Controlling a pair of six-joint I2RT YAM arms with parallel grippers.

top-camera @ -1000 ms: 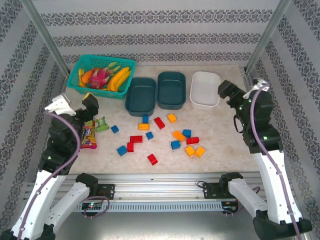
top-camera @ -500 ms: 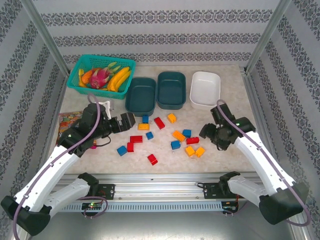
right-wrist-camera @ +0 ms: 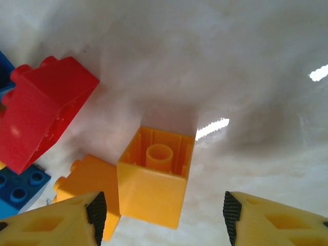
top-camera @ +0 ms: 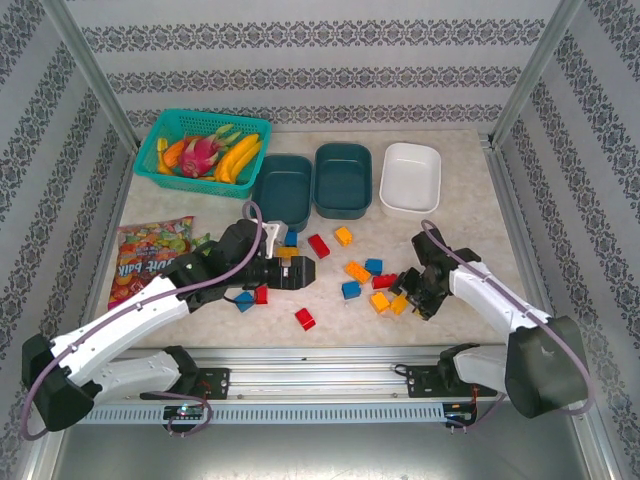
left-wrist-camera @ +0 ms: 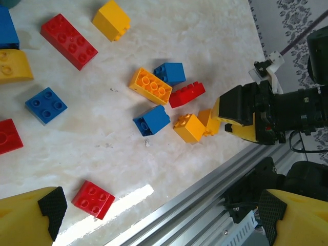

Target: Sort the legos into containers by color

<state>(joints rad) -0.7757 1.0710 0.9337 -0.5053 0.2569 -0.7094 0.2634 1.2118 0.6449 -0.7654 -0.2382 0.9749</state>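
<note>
Room: you see walls (top-camera: 320, 40) on the left, back and right, pale with dark flowery stripes. A slanted metal post (top-camera: 90, 80) stands at the left and another post (top-camera: 535, 70) at the right.
Table: the table (top-camera: 460, 230) is pale and looks like marble. It is shiny, with bright streaks of light on it in both wrist views. A metal rail (top-camera: 320, 365) runs along its near edge.
Basket: at the back left you have a light teal basket (top-camera: 165, 125) with toy fruit (top-camera: 215, 152) in it.
Candy bag: a bright candy bag (top-camera: 150, 255) lies flat near the left edge.
Left gripper: your left gripper (top-camera: 300, 273) reaches over the left part of the brick pile. In its wrist view (left-wrist-camera: 161, 212) the jaws are wide apart and hold nothing.
Teal tubs: two teal tubs (top-camera: 282, 190) (top-camera: 343, 180) sit side by side at the back middle.
Legos: the legos (top-camera: 351, 290) are red, blue and orange. They lie spread on the table in front of the tubs.
White tub: the white tub (top-camera: 410, 178) sits just right of the teal tubs.
Right gripper: your right gripper (top-camera: 410, 292) is low at the right end of the pile. In its wrist view (right-wrist-camera: 164, 215) the jaws are open, one on each side of an orange brick (right-wrist-camera: 154, 177). There is a gap on both sides of it.
</note>
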